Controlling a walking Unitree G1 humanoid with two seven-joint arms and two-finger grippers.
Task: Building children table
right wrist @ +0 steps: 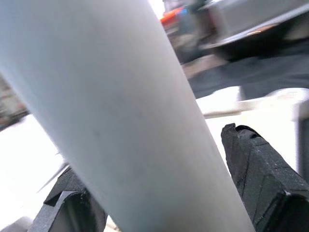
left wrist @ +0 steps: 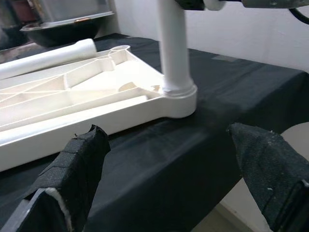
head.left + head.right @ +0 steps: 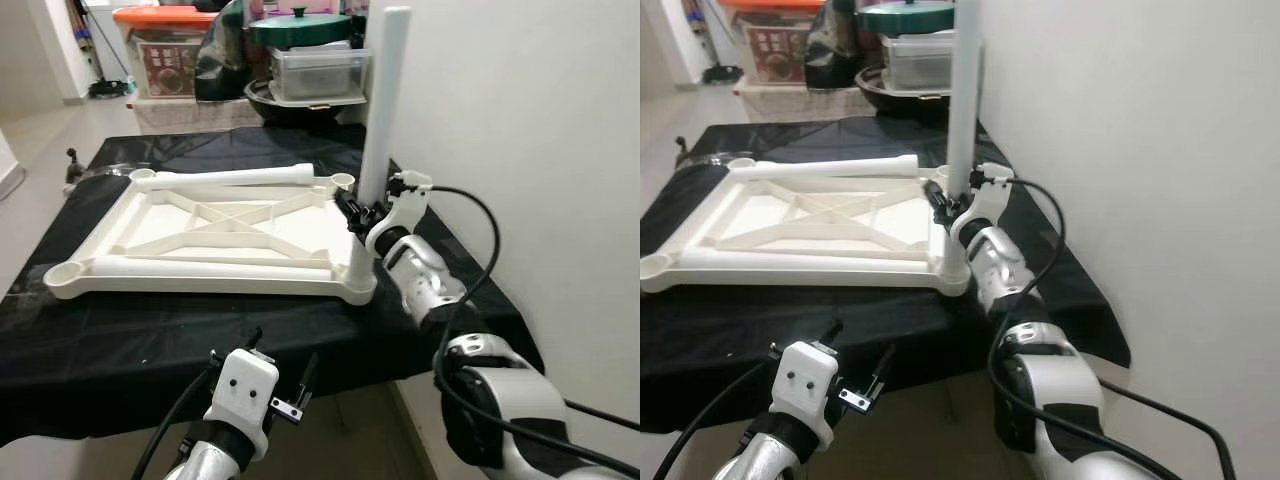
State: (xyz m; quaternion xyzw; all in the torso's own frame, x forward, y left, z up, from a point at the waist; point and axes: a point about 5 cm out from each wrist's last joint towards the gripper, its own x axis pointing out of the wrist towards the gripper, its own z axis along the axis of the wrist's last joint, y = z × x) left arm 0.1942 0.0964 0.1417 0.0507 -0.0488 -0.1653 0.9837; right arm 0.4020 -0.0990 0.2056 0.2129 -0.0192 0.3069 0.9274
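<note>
The white tabletop (image 3: 210, 235) lay upside down across the black-draped bench (image 3: 120, 340), one leg (image 3: 383, 110) standing in its socket at the near right corner. The right pincer (image 3: 358, 214) pinched that leg low down. The left pincer (image 3: 262, 365) hovered spread off the near edge. The plastic looked light, stiff and slick; gripping near the socket seemed steadiest.

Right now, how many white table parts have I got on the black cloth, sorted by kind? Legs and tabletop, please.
Tabletop panel, upside down: 1
Leg standing upright in the near right corner socket, right gripper at it: 1
Legs lying loose on the panel: 2, one along the far edge, one along the near edge
Total: 4 white parts
</note>
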